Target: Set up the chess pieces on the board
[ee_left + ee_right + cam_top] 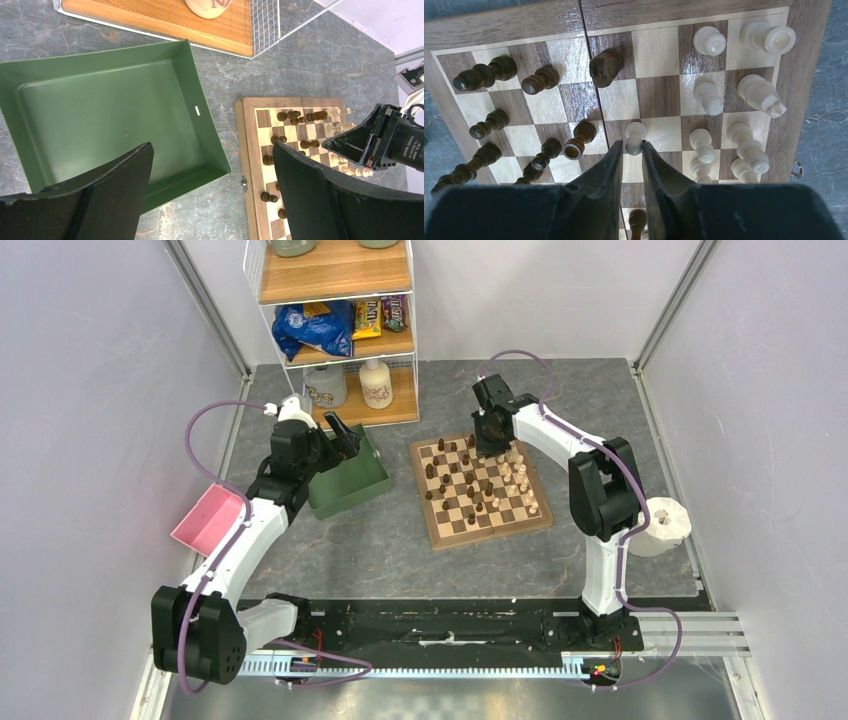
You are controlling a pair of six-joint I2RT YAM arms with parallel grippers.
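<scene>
Right gripper (pixel 631 146): jaws stood nearly closed around pale pawn (pixel 636 132), middle of board (pixel 514 22), at its 12 o'clock; firm hold could not be told. Left gripper (pixel 212 147): gaped wide, empty. You needed a square squeeze and straight lift, sparing cream pieces (pixel 709 97) at 3 o'clock.

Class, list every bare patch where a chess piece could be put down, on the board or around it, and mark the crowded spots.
Free: middle squares of the board, between dark pieces and pale pieces; the empty tray; the table strip between tray and board. Crowded: both piece clusters along the board's sides.
</scene>
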